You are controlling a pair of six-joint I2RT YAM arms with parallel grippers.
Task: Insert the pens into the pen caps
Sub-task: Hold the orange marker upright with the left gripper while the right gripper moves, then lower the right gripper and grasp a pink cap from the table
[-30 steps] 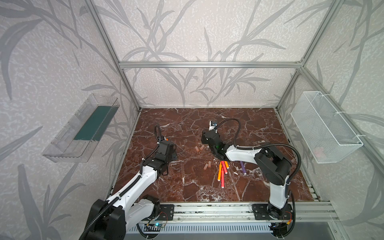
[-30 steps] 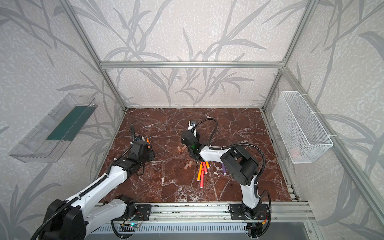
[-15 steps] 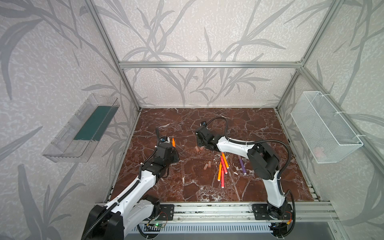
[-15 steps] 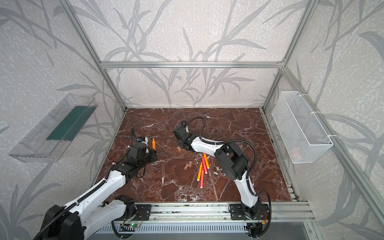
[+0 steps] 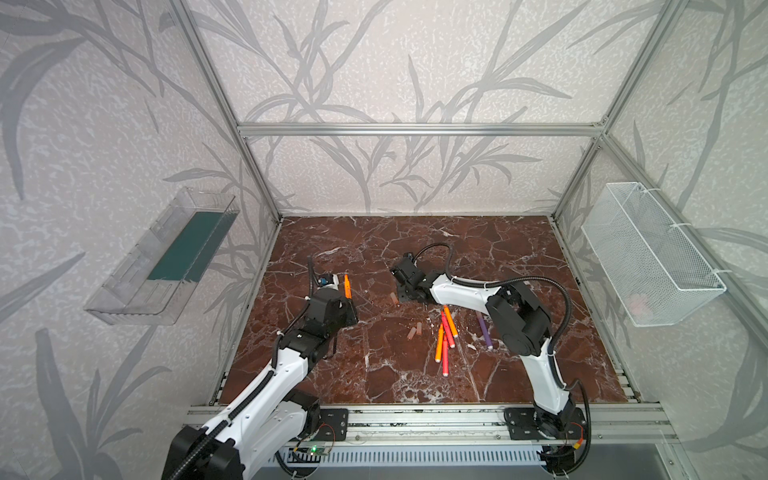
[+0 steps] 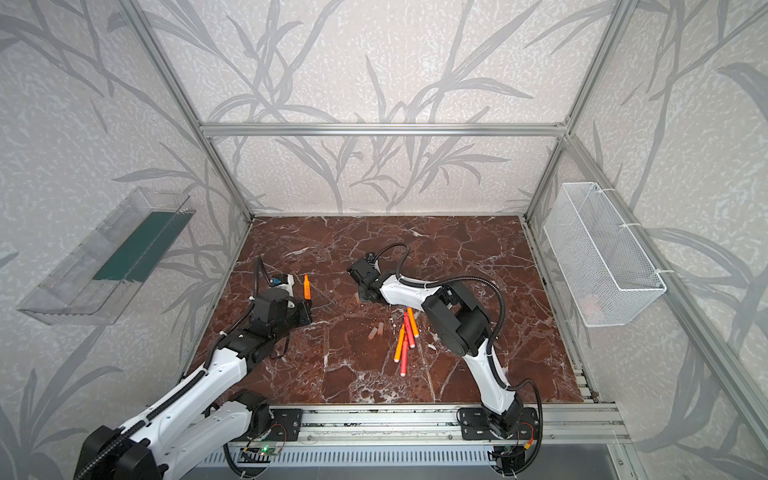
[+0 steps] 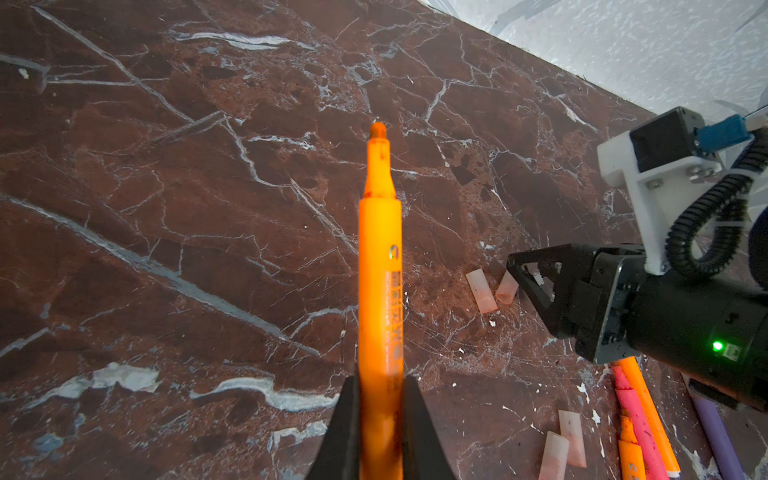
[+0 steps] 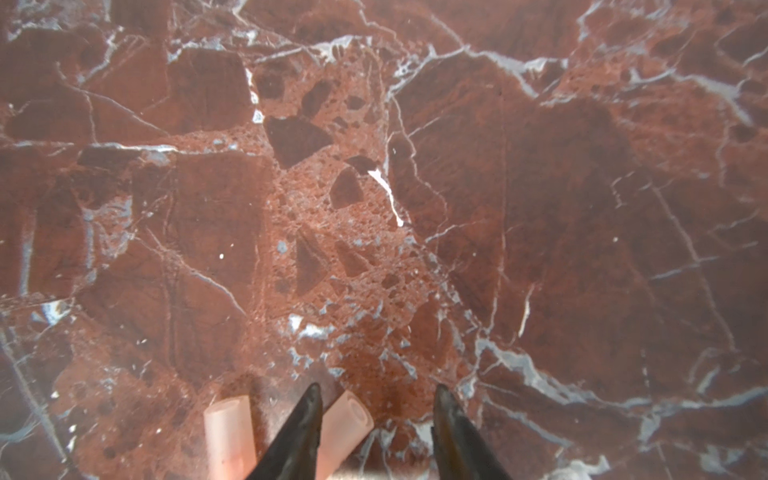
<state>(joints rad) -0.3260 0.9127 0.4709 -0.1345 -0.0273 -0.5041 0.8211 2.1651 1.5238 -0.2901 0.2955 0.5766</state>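
An orange pen (image 7: 380, 270) is sitting clamped in the left fingers (image 7: 340, 432), long axis straight out from them, bare felt tip pointing away, above the tabletop (image 5: 415, 249). The right fingers (image 8: 299, 432) are standing apart w/ a translucent pinkish cap (image 8: 347, 419) lying btw them, mouth facing away, and a 2nd cap (image 8: 228, 432) just outside. Veined red marble is stretching bare ahead.

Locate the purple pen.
In a top view the purple pen lies flat right of centre, just right of the pen cluster, beside the right arm.
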